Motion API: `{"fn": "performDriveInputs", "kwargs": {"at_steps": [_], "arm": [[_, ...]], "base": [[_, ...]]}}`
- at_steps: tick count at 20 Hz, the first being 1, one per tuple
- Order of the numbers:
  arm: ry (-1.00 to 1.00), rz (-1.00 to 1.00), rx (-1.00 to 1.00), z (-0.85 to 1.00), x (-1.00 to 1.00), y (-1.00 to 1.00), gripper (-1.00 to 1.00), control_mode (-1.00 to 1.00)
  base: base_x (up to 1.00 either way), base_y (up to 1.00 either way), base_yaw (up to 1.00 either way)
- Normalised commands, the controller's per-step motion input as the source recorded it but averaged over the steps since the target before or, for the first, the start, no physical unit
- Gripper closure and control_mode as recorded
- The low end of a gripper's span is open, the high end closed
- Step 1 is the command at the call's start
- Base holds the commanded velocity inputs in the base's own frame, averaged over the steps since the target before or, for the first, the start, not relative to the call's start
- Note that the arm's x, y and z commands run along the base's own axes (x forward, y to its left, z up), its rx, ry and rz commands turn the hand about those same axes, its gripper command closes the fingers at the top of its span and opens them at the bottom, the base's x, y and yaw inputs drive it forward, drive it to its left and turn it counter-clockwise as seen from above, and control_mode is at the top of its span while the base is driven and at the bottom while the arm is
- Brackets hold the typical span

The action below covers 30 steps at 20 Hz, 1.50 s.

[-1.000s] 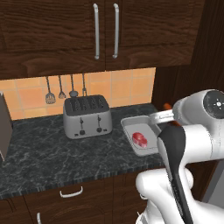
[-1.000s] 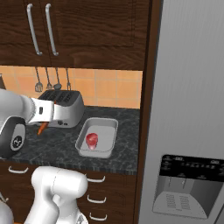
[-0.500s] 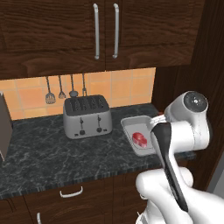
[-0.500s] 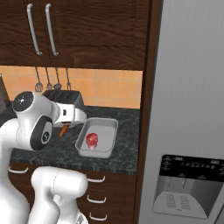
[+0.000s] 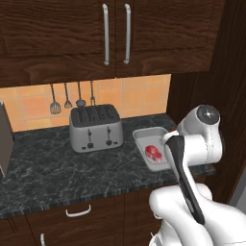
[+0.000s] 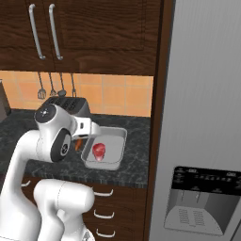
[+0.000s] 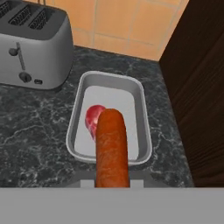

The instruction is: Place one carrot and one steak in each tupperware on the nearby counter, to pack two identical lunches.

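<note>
My gripper is shut on an orange carrot that sticks out over the near rim of a light-grey tupperware. A red-pink steak lies inside that tray, partly hidden by the carrot. The tray stands at the right end of the black speckled counter. In the right base view the carrot hangs under the hand just left of the tupperware with its steak. The left base view has the arm covering part of the tupperware. The second tray, carrot and steak are out of view.
A silver toaster stands left of the tray, with utensils hanging on the tiled wall behind. A dark wood panel and the grey fridge close off the right side. A dark block sits at the counter's far left.
The arm has swung toward the tray with the carrot held; the hand now sits lower and right up against the tray's near-left side.
</note>
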Motion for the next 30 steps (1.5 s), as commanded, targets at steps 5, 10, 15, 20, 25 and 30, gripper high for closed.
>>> {"fn": "performDriveInputs", "kwargs": {"at_steps": [5,10,15,20,25,30], "arm": [[0.07,0.0,0.0,-0.5,0.16,0.0,1.0,-1.0],[0.08,0.0,0.0,-0.45,0.06,0.0,1.0,-1.0],[0.07,0.0,0.0,-0.41,0.06,-0.01,1.0,-1.0],[0.02,0.01,0.0,-0.22,0.13,-0.08,1.0,-1.0],[0.0,0.01,0.0,0.0,0.33,-0.19,1.0,-1.0],[0.0,0.01,0.0,-0.06,0.4,-0.25,1.0,-1.0]], "base": [[0.0,0.0,0.0],[0.0,0.0,0.0],[0.0,0.0,0.0],[0.0,0.0,0.0],[0.0,0.0,0.0],[0.0,0.0,0.0]]}}
